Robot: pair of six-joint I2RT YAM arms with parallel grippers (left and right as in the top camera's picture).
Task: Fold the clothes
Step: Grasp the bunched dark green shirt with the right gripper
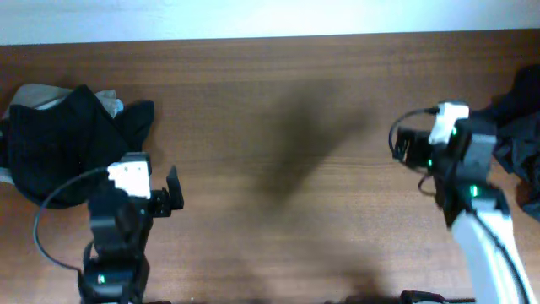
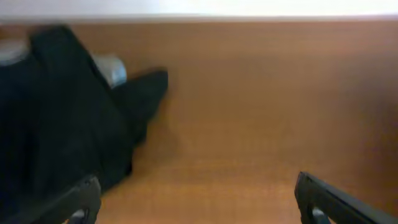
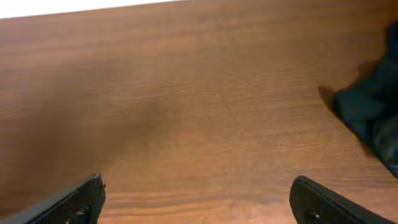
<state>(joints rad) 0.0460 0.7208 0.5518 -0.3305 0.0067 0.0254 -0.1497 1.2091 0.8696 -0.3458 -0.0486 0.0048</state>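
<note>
A heap of black clothes lies crumpled at the table's left, with a bit of light grey fabric showing at its top. It fills the left of the left wrist view. A second dark heap lies at the right edge and shows at the right of the right wrist view. My left gripper is open and empty just right of the left heap, its fingers wide apart. My right gripper is open and empty over bare wood left of the right heap, its fingers wide apart. No white letters show.
The brown wooden table runs between the two heaps, with a soft shadow on its middle. Its far edge meets a white wall along the top. A black cable loops by each arm.
</note>
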